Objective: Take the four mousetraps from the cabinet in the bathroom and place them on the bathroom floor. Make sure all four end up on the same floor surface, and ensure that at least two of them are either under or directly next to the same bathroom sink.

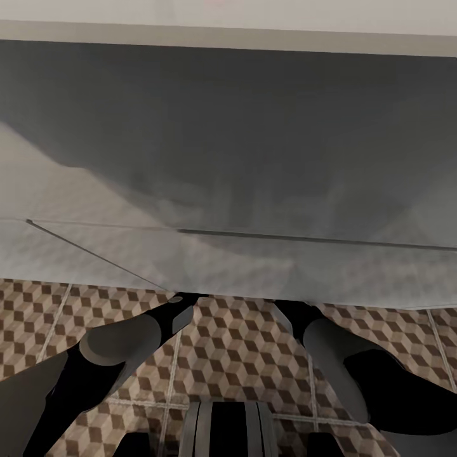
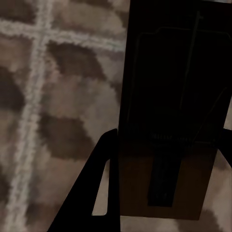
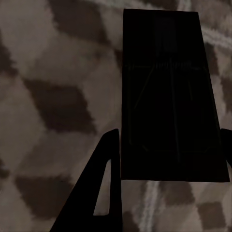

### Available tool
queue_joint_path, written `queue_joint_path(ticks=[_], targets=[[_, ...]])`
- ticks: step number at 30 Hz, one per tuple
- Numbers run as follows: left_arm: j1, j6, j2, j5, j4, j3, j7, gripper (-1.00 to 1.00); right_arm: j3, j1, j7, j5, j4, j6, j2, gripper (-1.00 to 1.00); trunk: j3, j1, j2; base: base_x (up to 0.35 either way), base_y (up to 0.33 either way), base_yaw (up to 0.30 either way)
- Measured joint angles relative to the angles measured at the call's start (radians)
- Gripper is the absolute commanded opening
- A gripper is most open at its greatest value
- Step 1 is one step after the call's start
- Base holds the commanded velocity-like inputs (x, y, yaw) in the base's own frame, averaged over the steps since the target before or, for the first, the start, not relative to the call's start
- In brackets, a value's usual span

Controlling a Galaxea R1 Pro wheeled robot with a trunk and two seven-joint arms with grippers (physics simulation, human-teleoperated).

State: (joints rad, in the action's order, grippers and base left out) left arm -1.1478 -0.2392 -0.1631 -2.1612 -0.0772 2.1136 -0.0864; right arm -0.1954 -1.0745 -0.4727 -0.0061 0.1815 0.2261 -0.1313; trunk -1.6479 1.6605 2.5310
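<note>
A dark-brown mousetrap (image 2: 164,96) with a thin wire bar sits between the fingers of my left gripper (image 2: 169,140), which is shut on it just above the cube-patterned bathroom floor (image 2: 58,121). My right gripper (image 3: 169,133) is shut on a second dark mousetrap (image 3: 166,87), also close over the tiles (image 3: 58,96). In the head view both forearms, left (image 1: 120,343) and right (image 1: 336,355), reach forward and vanish beneath the wide white sink (image 1: 228,158), which hides the hands and traps there.
The sink's white front spans the whole width ahead, with a thin seam (image 1: 304,238) across it. Patterned floor tiles (image 1: 241,343) with pale grout lines lie between my arms. My own trunk (image 1: 228,431) is at the bottom edge.
</note>
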Motion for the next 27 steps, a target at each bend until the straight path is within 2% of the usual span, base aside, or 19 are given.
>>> queue_joint_path(ticks=[9, 20, 21, 27], targets=[[-0.003, 0.003, 0.0, 0.0, -0.003, 0.0, 0.0, -1.0, 0.005, 0.0, 0.0, -0.003, 0.001, 0.0, -0.001, -1.0, 0.0, 0.0, 0.0, 0.0, 0.0, 0.0], [-0.003, 0.003, 0.0, 0.0, -0.003, 0.0, 0.001, -1.0, 0.011, 0.0, 0.0, -0.007, 0.003, -0.002, -0.014, -1.0, 0.0, 0.0, 0.0, 0.0, 0.0, 0.0], [-0.003, 0.003, 0.0, 0.0, -0.003, 0.0, 0.001, -1.0, 0.01, 0.0, 0.0, -0.006, 0.003, -0.003, -0.014, 1.0, 0.0, 0.0, 0.0, 0.0, 0.0, 0.0], [-0.003, 0.003, 0.0, 0.0, -0.003, 0.0, 0.001, -1.0, 0.011, 0.001, 0.003, -0.006, 0.005, -0.007, -0.019, 1.0, 0.0, 0.0, 0.0, 0.0, 0.0, 0.0]])
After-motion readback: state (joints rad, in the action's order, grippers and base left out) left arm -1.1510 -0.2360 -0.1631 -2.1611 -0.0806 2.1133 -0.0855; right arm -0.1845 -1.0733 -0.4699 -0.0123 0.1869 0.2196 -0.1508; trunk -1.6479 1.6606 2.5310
